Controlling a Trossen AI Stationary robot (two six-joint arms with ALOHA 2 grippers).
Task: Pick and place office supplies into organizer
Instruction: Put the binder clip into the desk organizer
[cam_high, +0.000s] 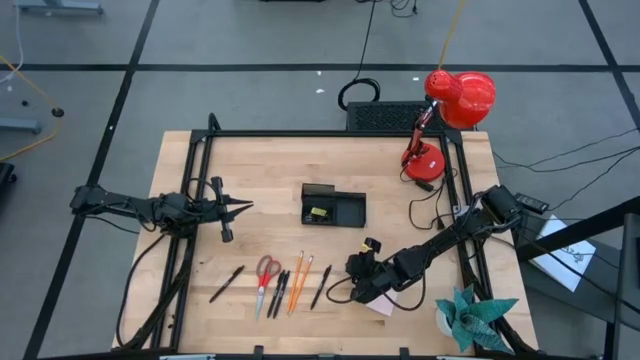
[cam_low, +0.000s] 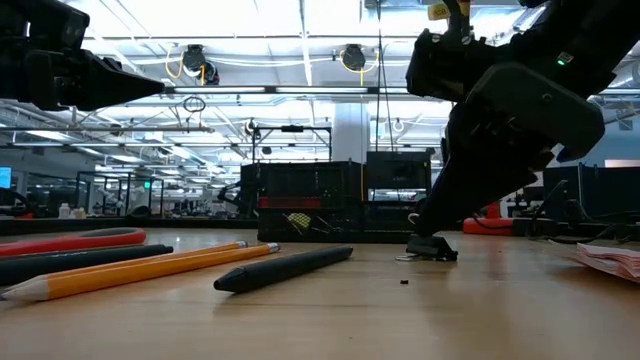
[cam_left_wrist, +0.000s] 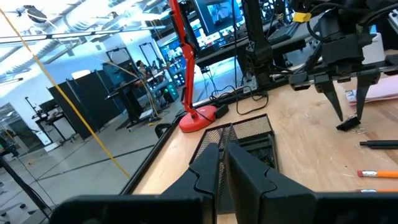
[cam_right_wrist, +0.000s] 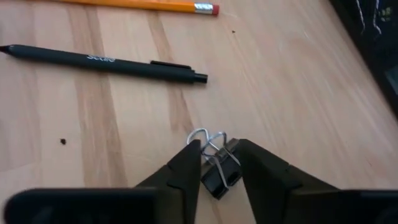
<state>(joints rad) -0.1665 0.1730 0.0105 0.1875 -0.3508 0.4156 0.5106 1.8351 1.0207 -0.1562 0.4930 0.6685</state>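
My right gripper (cam_high: 352, 270) points down at the table's near middle, its fingers closing around a tiny black clip (cam_right_wrist: 219, 175) that sits on the wood (cam_low: 432, 247). My left gripper (cam_high: 243, 206) hovers shut and empty above the table's left side, left of the black organizer (cam_high: 350, 200), which holds a small yellow piece (cam_high: 318, 212). Red-handled scissors (cam_high: 266, 272), orange pencils (cam_high: 298, 282) and black pens (cam_high: 226, 284) lie flat in a row near the front edge. A pink sticky-note pad (cam_high: 385, 304) lies partly under my right arm. My right gripper has the clip's black body (cam_right_wrist: 214, 180) between its two fingers, one on each side, coming from above and pointing down. The clip's wire handles (cam_right_wrist: 208, 139) stick out past the fingertips. The clip rests on the table.
A red desk lamp (cam_high: 440, 120) and a black ribbed box (cam_high: 385, 115) stand at the far right. A teal paper plant (cam_high: 472, 315) stands at the near right corner. A black pen (cam_right_wrist: 102, 60) and a pencil (cam_right_wrist: 155, 5) lie just left of the clip.
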